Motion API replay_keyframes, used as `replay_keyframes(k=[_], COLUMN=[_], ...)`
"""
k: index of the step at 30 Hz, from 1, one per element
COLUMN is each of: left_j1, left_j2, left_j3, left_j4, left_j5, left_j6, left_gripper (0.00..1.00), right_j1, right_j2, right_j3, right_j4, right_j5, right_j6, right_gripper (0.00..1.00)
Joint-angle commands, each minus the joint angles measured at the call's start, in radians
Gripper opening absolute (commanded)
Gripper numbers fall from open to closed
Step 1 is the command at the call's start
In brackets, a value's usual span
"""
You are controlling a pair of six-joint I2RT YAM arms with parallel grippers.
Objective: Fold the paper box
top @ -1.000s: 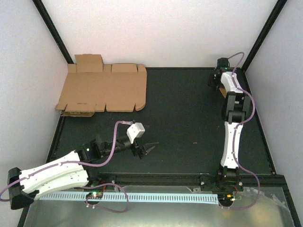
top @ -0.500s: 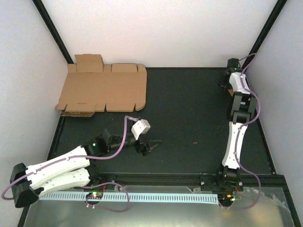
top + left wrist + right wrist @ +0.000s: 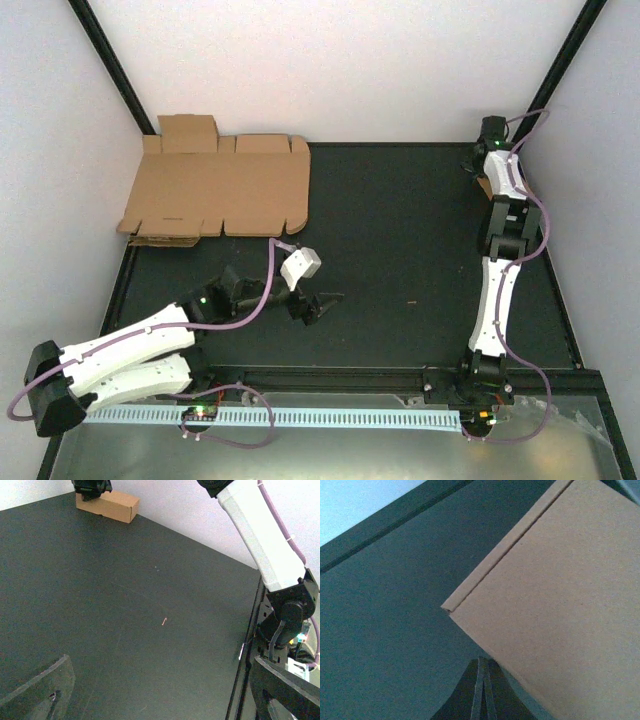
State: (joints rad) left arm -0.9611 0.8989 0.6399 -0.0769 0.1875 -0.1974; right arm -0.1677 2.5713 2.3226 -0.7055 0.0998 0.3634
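The black table mat [image 3: 400, 250] fills my overhead view. The wide flat brown cardboard sheets [image 3: 220, 190] lie at its 10 o'clock corner, untouched.

The white right arm [image 3: 497, 290] is stretched up to the 2 o'clock corner. The white left arm [image 3: 130, 350] lies low at 8 o'clock. The task's piece, the small brown rectangular paper box [image 3: 107, 505], already looks folded shut and sits in that far 2 o'clock corner beside the white wall.

The left gripper [image 3: 322, 303] is released, with its jaws spread wide over bare mat and well apart from the box. The right gripper [image 3: 482, 690] is clenched on nothing, its tips pressed together just beside the box's face.

My worry is that closed tips can only nudge. I judge that a push from here could jam the box against the wall, dent a panel or spring a tucked flap. The left arm is too far off to steady it.

From overhead, the right wrist hides the box almost entirely. Only the left wrist camera shows its whole closed shape, at 11 o'clock in that frame with the right gripper over its far end. The right wrist camera adds the folded lip along one edge, but I cannot tell from it whether the tips touch the cardboard.
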Motion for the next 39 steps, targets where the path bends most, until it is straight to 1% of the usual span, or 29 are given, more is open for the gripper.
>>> replay_keyframes(k=[1,7,12,16,19,22,24,26,27,28,30,31,33,36,39], left_j1=[0.009,0.01,0.01,0.011,0.012,0.02,0.045,0.083,0.108,0.146,0.218,0.262,0.345,0.449,0.503], left_j2=[0.005,0.005,-0.004,-0.011,-0.015,-0.021,-0.02,-0.018,-0.017,-0.015,-0.002,0.013,0.046,0.069,0.057], left_j3=[0.059,0.058,0.056,0.053,0.053,0.063,0.082,0.108,0.124,0.145,0.191,0.214,0.254,0.262,0.238], left_j4=[-0.01,-0.01,-0.017,-0.02,-0.026,-0.058,-0.106,-0.161,-0.191,-0.233,-0.303,-0.339,-0.389,-0.402,-0.375], left_j5=[0.021,0.024,0.024,0.023,0.009,-0.054,-0.069,-0.083,-0.092,-0.107,-0.127,-0.121,-0.102,-0.042,-0.004], left_j6=[-0.012,-0.023,-0.026,-0.027,-0.033,-0.059,-0.072,-0.073,-0.069,-0.064,-0.059,-0.057,-0.062,-0.079,-0.094], left_gripper=[0.99,0.99,0.99,0.99,0.99,0.99,0.99,0.99,0.99,0.99,0.99,0.99,0.99,0.99,0.99], right_j1=[-0.003,-0.003,-0.003,-0.003,-0.003,-0.003,0.0,0.013,0.022,0.032,0.069,0.086,0.125,0.185,0.252], right_j2=[0.003,-0.009,-0.019,-0.057,-0.106,-0.167,-0.237,-0.327,-0.376,-0.429,-0.537,-0.598,-0.714,-0.852,-0.963], right_j3=[-0.005,-0.008,0.003,-0.042,-0.09,-0.09,-0.12,-0.193,-0.24,-0.29,-0.417,-0.489,-0.655,-0.84,-0.992], right_j4=[0.037,0.047,0.003,0.045,0.084,0.098,0.116,0.145,0.162,0.178,0.213,0.249,0.327,0.399,0.436], right_j5=[0.122,0.168,0.276,0.214,0.196,0.137,0.084,0.029,-0.033,-0.082,-0.129,-0.15,-0.195,-0.224,-0.238], right_j6=[0.1,0.119,0.183,0.163,0.153,0.11,0.061,0.028,-0.002,-0.029,-0.057,-0.064,-0.065,-0.042,-0.018], right_gripper=[0.02,0.04,0.05,0.04,0.04,0.04,0.06,0.1,0.12,0.15,0.19,0.26,0.37,0.4,0.41])
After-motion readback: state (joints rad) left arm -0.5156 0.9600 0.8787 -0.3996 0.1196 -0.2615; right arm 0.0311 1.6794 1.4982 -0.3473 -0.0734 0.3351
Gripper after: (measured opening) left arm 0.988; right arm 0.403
